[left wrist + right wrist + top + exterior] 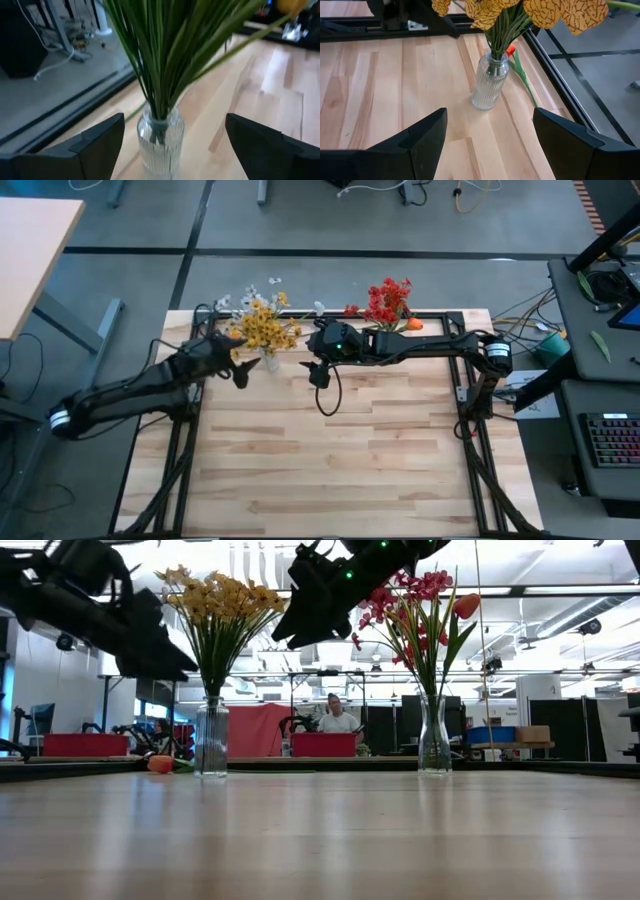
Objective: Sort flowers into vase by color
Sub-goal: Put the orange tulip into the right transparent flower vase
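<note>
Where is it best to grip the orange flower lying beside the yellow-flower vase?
Its green stem, mid-length, from above, fingers across it: the orange flower lies flat on the table, and its bud sits close to the vase.

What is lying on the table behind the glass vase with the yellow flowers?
Behind the ribbed glass vase of yellow flowers lies one orange flower on a green stem, beside the table frame. The vase covers part of it in the low view.

Two matte black jointed arms, a green light and looping black cable on the right arm (400,345).
</note>
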